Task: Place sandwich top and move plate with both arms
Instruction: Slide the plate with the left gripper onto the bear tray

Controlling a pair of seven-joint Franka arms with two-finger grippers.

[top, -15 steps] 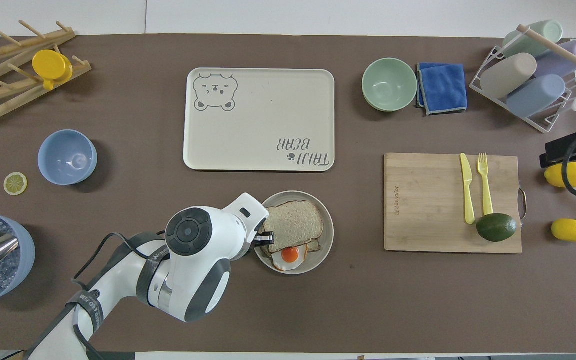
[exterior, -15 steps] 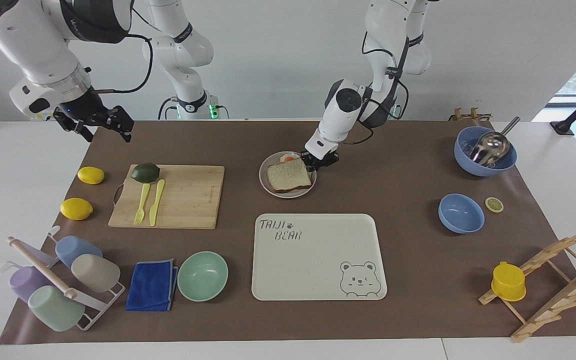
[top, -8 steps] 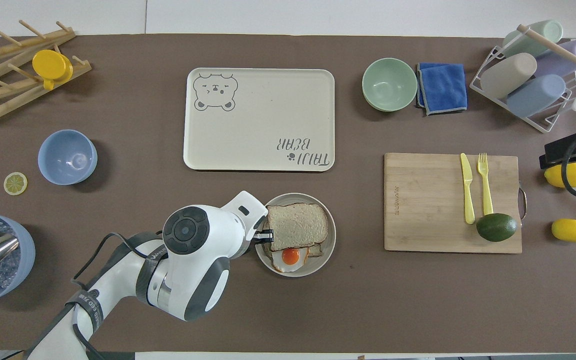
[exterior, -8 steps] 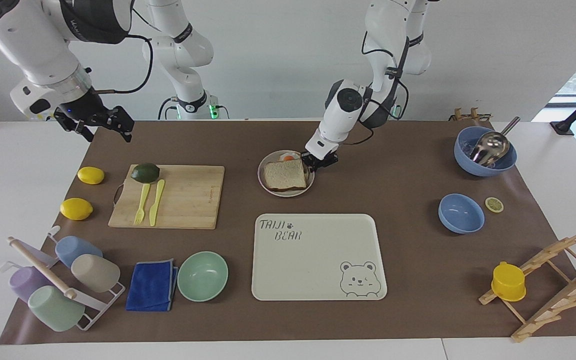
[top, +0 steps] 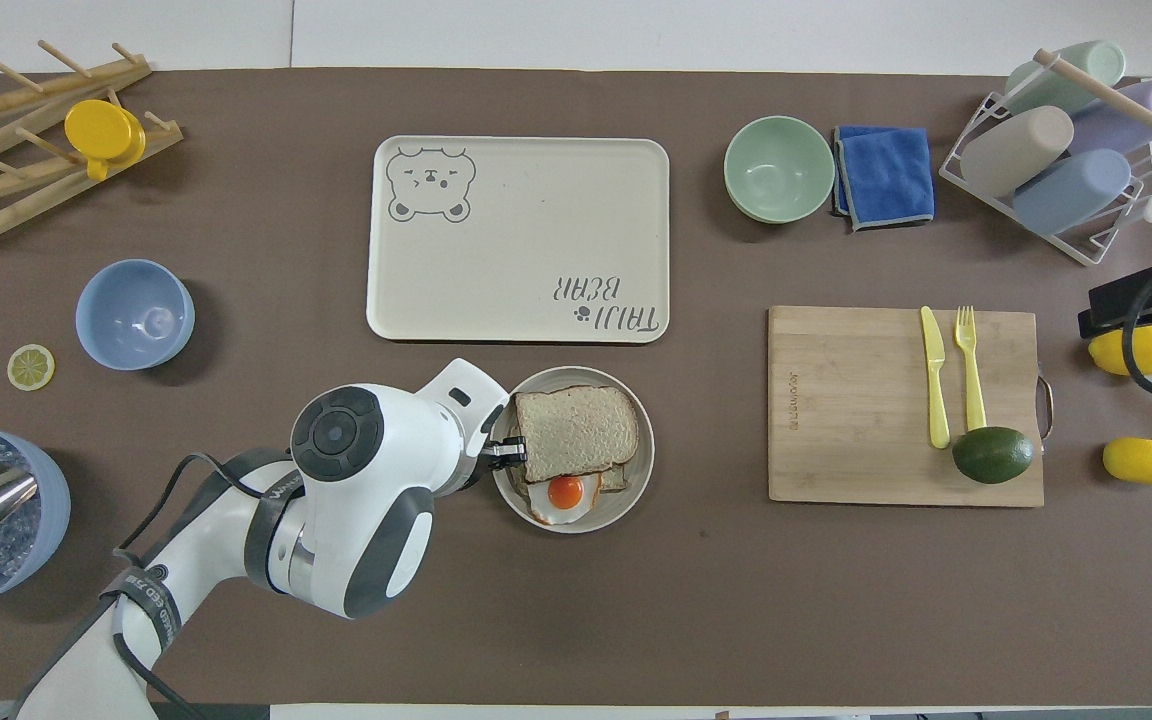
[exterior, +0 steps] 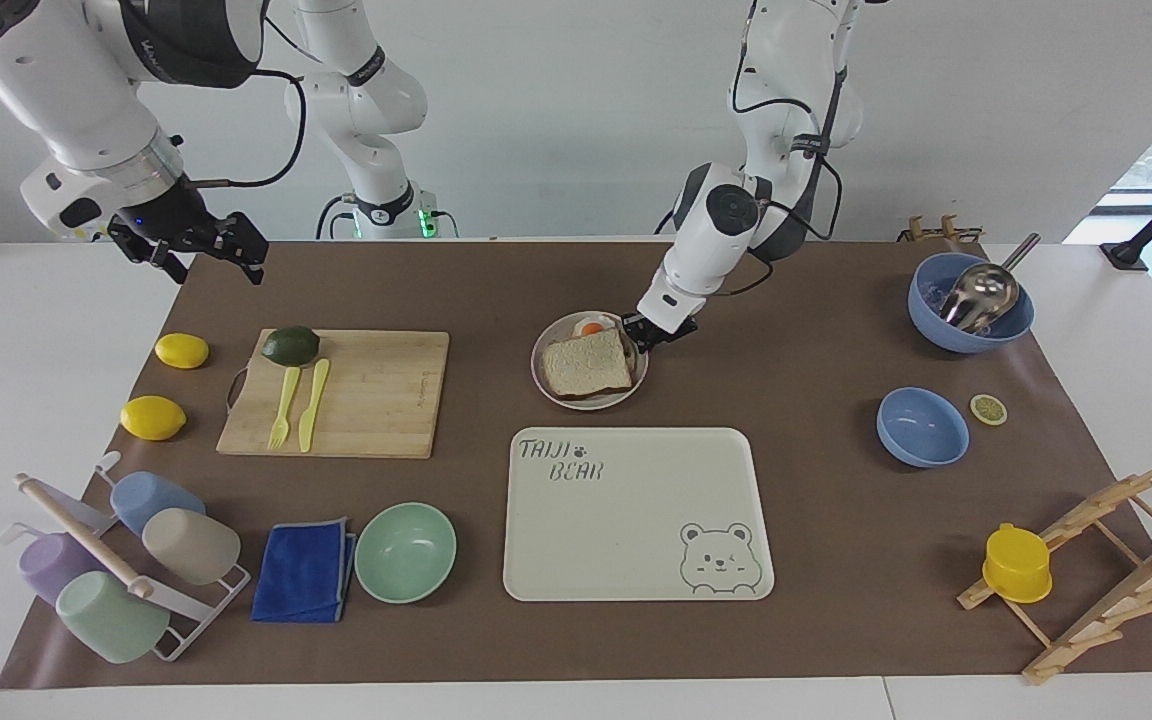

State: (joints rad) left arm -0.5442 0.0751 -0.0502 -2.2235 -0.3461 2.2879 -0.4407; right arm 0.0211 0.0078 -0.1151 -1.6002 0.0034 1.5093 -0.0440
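The plate [exterior: 591, 404] sits on the brown mat, just nearer to the robots than the bear tray; it also shows in the overhead view [top: 639, 487]. The sandwich top [exterior: 586, 365] lies on the plate, partly covering the slice with the fried egg [top: 565, 492]; it also shows in the overhead view [top: 576, 432]. My left gripper [exterior: 639, 335] is low at the plate's rim on the left arm's side and shut on it; the overhead view shows it there too [top: 504, 456]. My right gripper [exterior: 201, 248] waits open in the air over the mat's edge near the lemons.
The cream bear tray [exterior: 636, 515] lies just farther from the robots than the plate. A cutting board [exterior: 336, 392] with avocado, fork and knife lies toward the right arm's end. Two blue bowls [exterior: 922, 427] stand toward the left arm's end. A mint bowl [exterior: 405, 552] sits beside the tray.
The plate with the sandwich has slid toward the left arm's end and slightly toward the tray, held by my left gripper. The right arm has not moved.
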